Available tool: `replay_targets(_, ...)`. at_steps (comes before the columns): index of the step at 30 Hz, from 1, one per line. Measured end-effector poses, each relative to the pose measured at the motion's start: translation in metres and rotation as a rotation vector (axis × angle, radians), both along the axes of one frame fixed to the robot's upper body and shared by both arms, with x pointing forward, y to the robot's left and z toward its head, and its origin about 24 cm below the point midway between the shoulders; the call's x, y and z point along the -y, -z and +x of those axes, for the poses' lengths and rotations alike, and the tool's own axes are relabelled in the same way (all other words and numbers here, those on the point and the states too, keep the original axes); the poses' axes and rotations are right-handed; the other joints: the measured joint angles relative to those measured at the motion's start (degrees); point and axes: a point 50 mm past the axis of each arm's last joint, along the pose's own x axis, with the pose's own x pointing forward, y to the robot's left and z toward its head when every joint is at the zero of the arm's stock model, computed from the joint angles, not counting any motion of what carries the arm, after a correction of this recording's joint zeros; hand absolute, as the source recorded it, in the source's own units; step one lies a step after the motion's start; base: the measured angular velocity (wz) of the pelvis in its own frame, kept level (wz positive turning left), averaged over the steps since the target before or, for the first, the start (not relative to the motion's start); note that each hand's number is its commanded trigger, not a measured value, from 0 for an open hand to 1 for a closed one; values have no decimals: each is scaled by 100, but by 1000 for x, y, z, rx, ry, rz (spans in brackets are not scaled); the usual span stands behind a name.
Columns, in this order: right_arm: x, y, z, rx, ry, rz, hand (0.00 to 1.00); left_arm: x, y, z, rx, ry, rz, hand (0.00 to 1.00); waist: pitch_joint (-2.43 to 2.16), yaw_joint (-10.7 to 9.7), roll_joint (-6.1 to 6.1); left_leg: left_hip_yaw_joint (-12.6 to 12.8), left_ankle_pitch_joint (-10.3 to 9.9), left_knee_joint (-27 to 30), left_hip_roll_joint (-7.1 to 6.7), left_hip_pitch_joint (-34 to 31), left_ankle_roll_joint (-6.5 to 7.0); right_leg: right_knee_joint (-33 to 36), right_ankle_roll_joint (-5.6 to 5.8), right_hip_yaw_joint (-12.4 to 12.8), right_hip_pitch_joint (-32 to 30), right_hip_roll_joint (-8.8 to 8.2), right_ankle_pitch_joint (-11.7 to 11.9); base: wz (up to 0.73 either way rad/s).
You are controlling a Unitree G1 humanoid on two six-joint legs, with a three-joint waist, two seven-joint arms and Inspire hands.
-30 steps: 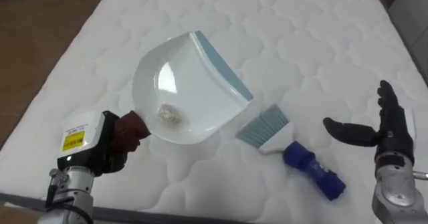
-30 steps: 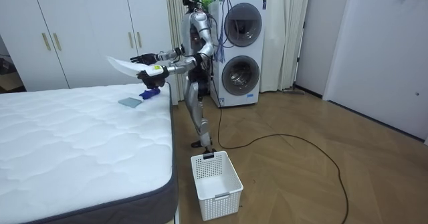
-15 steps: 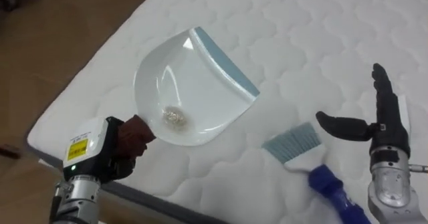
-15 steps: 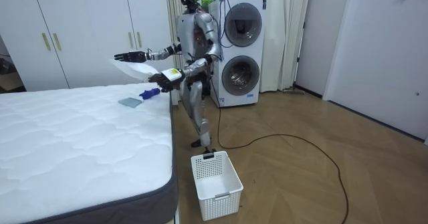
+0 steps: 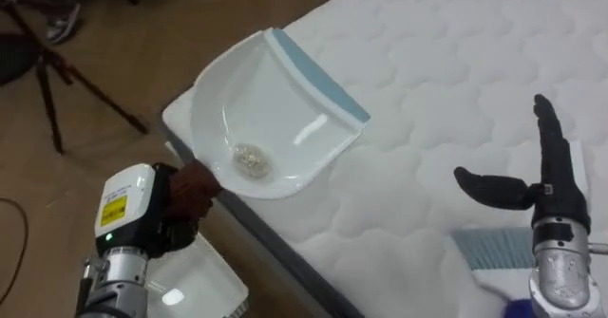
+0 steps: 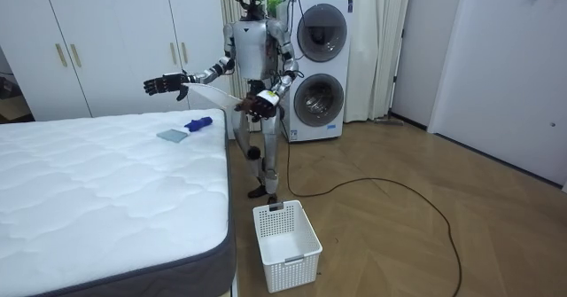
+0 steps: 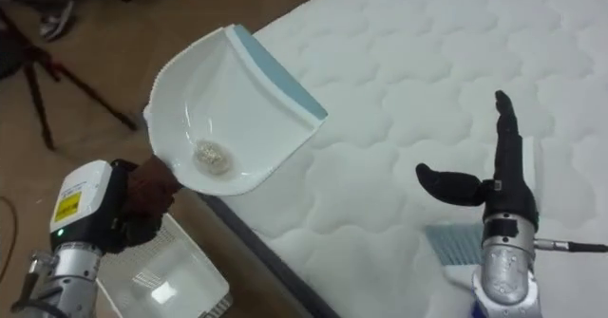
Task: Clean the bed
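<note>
Left eye view, dustpan (image 5: 275,119) gripped by left robot hand (image 5: 185,199), right robot hand (image 5: 546,190) spread wide

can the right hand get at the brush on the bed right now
Probably yes: the right hand is open and empty, and the brush lies on the mattress close beside its wrist, with nothing between them.

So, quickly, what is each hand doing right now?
Left hand: shut on the handle of the dustpan.
Right hand: open, fingers straight, holding nothing.
</note>
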Motion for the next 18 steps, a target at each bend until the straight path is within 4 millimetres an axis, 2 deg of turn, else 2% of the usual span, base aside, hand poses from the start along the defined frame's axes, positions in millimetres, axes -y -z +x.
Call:
replay_targets(1, 0, -1, 0, 5, 3, 4, 0, 1, 0, 1, 2, 5, -1, 100, 7, -43, -2, 2, -13, -58, 87, -15, -39, 117, 35, -137, 17, -44, -60, 100)
replay_targets(2, -1, -1, 0, 11, 13, 7, 0, 5, 0, 2, 2, 22, -4, 100, 10, -71, -24, -74, 13, -236, -39, -21, -41, 344, 120, -275, 4, -181, -164, 95)
replay_targets(3, -2, 0, 0, 13, 16, 2, 0, 8, 1, 2, -1, 33, -6, 100, -7, -77, -59, -223, 108, -444, -269, -9, 29, 463, 164, -151, -25, -291, -189, 94)
replay_targets(4, -2, -1, 0, 13, 14, -12, 0, 9, 1, 3, -1, 39, -7, 100, -8, -86, -61, -293, 156, -536, -377, -10, 69, 489, 189, -43, -40, -334, -189, 98)
replay_targets(5, -1, -1, 0, 11, 16, -28, 0, 11, 0, 4, 3, 46, -8, 100, -9, -83, -52, -410, 246, -699, -568, 6, 140, 540, 238, 138, -68, -425, -200, 91)
replay_targets(6, -1, 0, 0, 9, 21, -28, 0, 11, 0, 4, 4, 45, -8, 100, -10, -1, -40, -432, 314, -850, -693, 43, 189, 624, 262, 197, -89, -515, -197, 78)
replay_targets(7, -1, 1, -1, 5, 23, -28, 0, 10, 0, 4, 4, 44, -8, 100, -10, 55, -38, -444, 345, -925, -760, 69, 207, 699, 279, 178, -103, -575, -207, 50)
replay_targets(9, 0, 6, -2, -15, 31, -24, 0, 9, 3, 2, -8, 40, -8, 100, -10, 323, -42, -510, 434, -1204, -971, 223, 273, 1011, 297, 168, -108, -789, -208, 51)
replay_targets(10, 0, 7, -2, -20, 29, -23, 0, 7, 3, 1, -13, 35, -6, 100, -12, 354, -45, -618, 453, -1259, -1066, 252, 307, 1141, 308, 185, -92, -867, -207, 61)
replay_targets(11, 0, 7, -3, -22, 28, -20, 0, 7, 3, 1, -14, 34, -5, 100, -11, 367, -51, -679, 457, -1269, -1102, 251, 326, 1213, 310, 213, -96, -901, -206, 68)
replay_targets(13, -2, 10, -2, -31, 24, -12, 0, 6, 3, 1, -14, 31, -4, 100, -13, 432, -85, -891, 470, -1329, -1226, 271, 376, 1616, 359, 397, -207, -1005, -177, 59)
replay_targets(14, -3, 15, -3, -53, 24, -4, 0, 5, 4, 0, -25, 35, -2, 100, -15, 391, -85, -1122, 474, -1375, -1275, 333, 401, 1978, 416, 707, -379, -1045, -83, 77)
replay_targets(15, -4, 21, -5, -79, 20, -1, 0, 4, 5, 0, -34, 39, 1, 100, -33, 357, -88, -1409, 471, -1419, -1291, 346, 404, 2079, 418, 1254, -612, -930, -140, 87)
replay_targets(16, -4, 21, -5, -85, 18, 3, 0, 4, 5, 0, -34, 39, 2, 100, -33, 316, -88, -1527, 479, -1441, -1293, 339, 401, 2054, 414, 1470, -755, -843, -173, 97)
replay_targets(18, -4, 22, -6, -91, 17, 1, 0, 6, 9, 1, -55, 47, -4, 100, -23, 201, -71, -1990, 509, -1430, -1322, 338, 370, 1709, 394, 2257, -1318, -582, -171, 106)
